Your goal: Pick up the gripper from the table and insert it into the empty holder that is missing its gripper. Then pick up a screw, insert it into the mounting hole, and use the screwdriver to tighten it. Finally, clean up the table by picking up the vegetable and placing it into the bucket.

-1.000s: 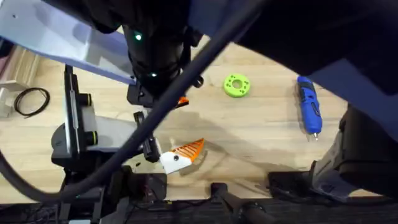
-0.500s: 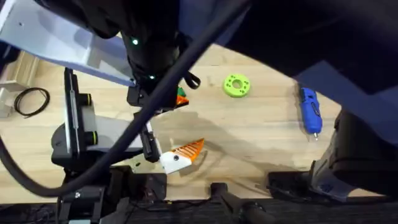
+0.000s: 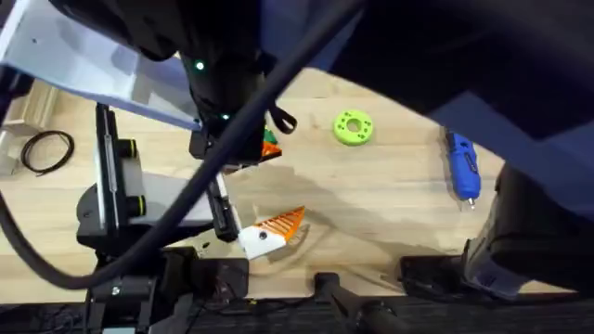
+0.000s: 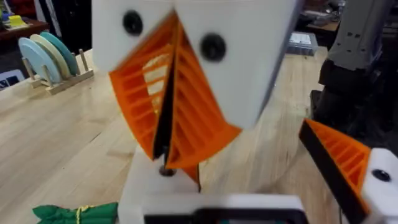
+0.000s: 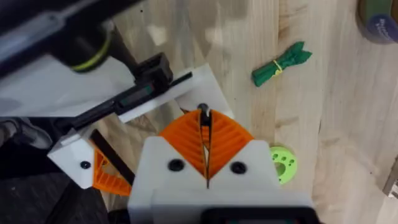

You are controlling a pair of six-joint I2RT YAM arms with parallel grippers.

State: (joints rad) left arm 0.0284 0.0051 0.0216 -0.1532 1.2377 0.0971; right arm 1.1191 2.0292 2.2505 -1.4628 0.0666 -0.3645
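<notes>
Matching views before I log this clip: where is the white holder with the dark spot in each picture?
Overhead: holder at lower centre, near the table's front edge.
Left wrist: holder at the lower right corner.
Right wrist: holder at lower left.
Shared landmark: the orange ribbed finger attached to it.

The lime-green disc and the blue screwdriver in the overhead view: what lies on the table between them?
Nothing: between the lime-green disc and the screwdriver, the overhead view shows bare wooden table.

No readable text anywhere, perhaps owing to blur.
</notes>
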